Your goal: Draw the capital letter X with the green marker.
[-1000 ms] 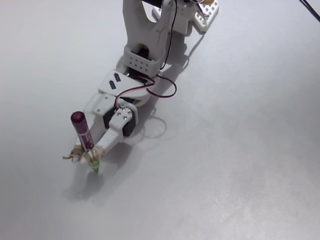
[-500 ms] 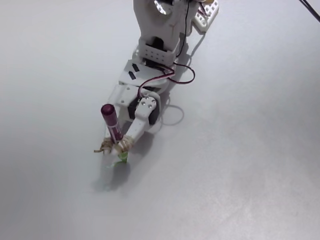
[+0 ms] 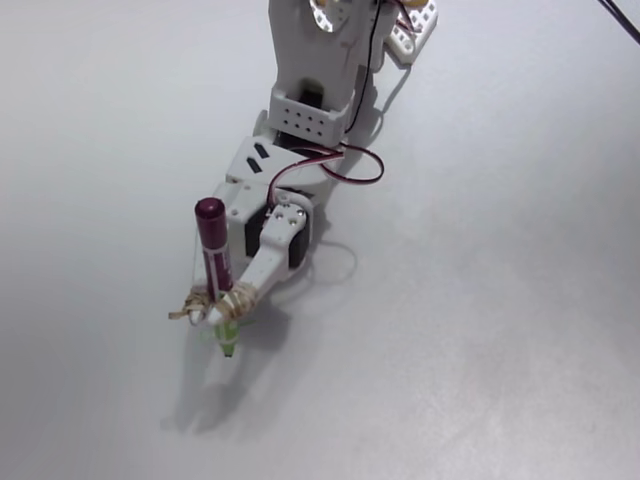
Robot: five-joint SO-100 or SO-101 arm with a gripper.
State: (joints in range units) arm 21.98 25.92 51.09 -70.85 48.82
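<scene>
Jaws are closed on the marker: the gripper [image 3: 228, 312] has its tip wound round with tan rubber bands [image 3: 205, 303], and the marker [image 3: 217, 268] is pinched between the two white fingers.

By size, the pale grey table [image 3: 480, 300] fills the fixed view and carries soft shadows below and to the right of the arm. On it the white arm [image 3: 305, 90] reaches down from the top edge, with a dark red cable [image 3: 350, 165] looping beside its wrist and a black motor [image 3: 272, 232] set in the gripper body.

The marker stands nearly upright between the fingers, purple half with white print on top, light green half below the bands. Its green tip [image 3: 229, 348] points down at the table, at or just above the surface; contact is unclear. No green stroke can be made out on the table near the tip.
</scene>
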